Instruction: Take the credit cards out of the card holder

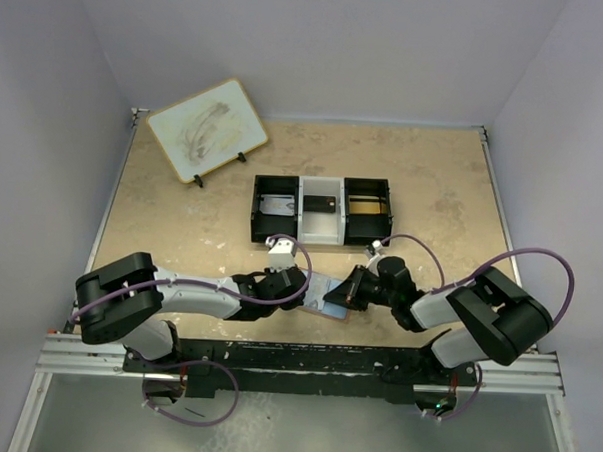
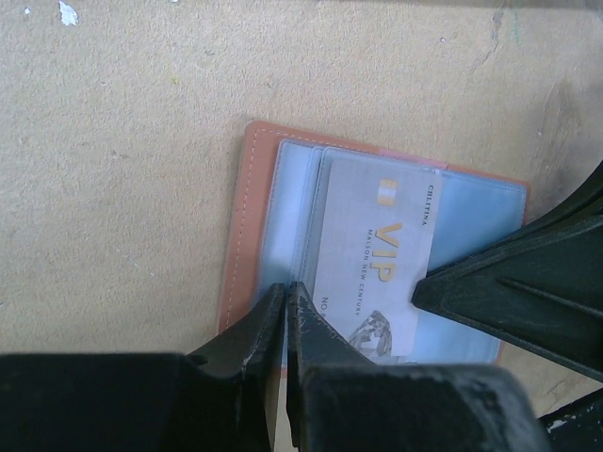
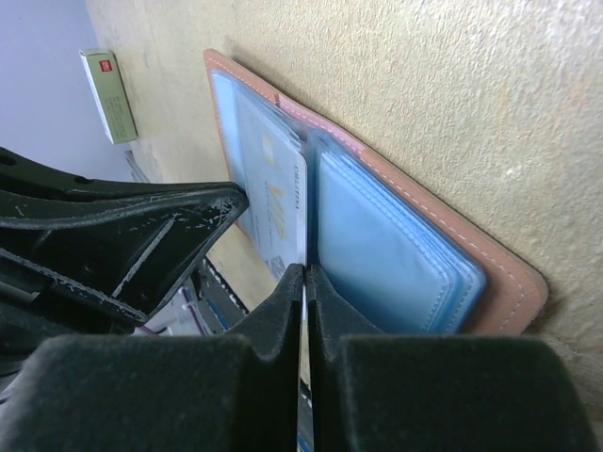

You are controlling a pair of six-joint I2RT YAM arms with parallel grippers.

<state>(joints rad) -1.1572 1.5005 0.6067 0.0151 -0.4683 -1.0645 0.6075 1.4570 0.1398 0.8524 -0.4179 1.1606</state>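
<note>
Reddish-brown, the card holder [image 2: 247,235] lies opened flat on the worktop [image 2: 122,141], near the edge where the arms are mounted, right between your two tools. Its pale blue slots face up. One credit card [image 2: 377,254], grey-blue with gold VIP lettering, sits partly slid out across them.

Your left tool [image 2: 285,299] is pinched narrow, jaws almost touching. Its tips are down on the blue slot just beside the card's long edge, and you cannot tell whether it grips any of the material. Your right tool [image 3: 303,278] is closed to a sliver too. A thin pale card edge runs between its jaws, so it is holding that card by the opposite side.

Further back on the worktop you have a black-white-black tray [image 1: 322,209]. In the far left corner stands a propped white board [image 1: 208,130] with a wooden rim.
</note>
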